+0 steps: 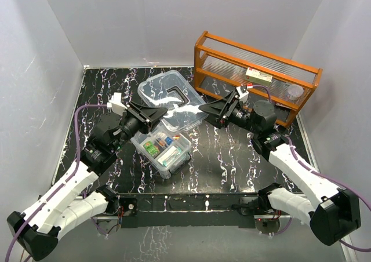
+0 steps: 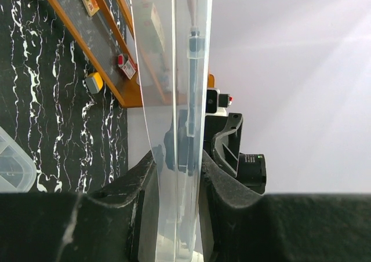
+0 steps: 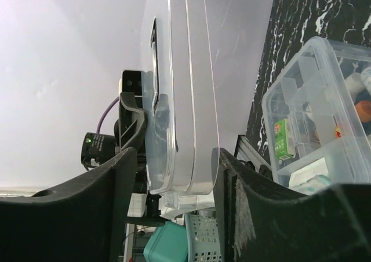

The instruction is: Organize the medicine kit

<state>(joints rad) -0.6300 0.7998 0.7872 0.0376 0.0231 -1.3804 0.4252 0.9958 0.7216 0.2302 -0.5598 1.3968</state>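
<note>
The medicine kit's clear lid point(image 1: 171, 97) with its dark handle hangs tilted above the table between both arms. My left gripper point(image 1: 155, 112) is shut on the lid's left edge; in the left wrist view both pads press the clear lid point(image 2: 174, 71) at my left gripper point(image 2: 177, 204). My right gripper point(image 1: 215, 108) straddles the lid's right edge. In the right wrist view the lid point(image 3: 185, 71) sits inside my right gripper point(image 3: 174, 169), near the right finger, with a narrow gap at the left finger. The kit's open box point(image 1: 174, 163) stands below, with small items in its divided tray.
The orange wooden rack point(image 1: 261, 54) stands at the back right with a few small packs on it, and shows in the left wrist view point(image 2: 124, 97). In the right wrist view the box point(image 3: 316, 40) holds a green pack point(image 3: 283, 137). White walls enclose the table.
</note>
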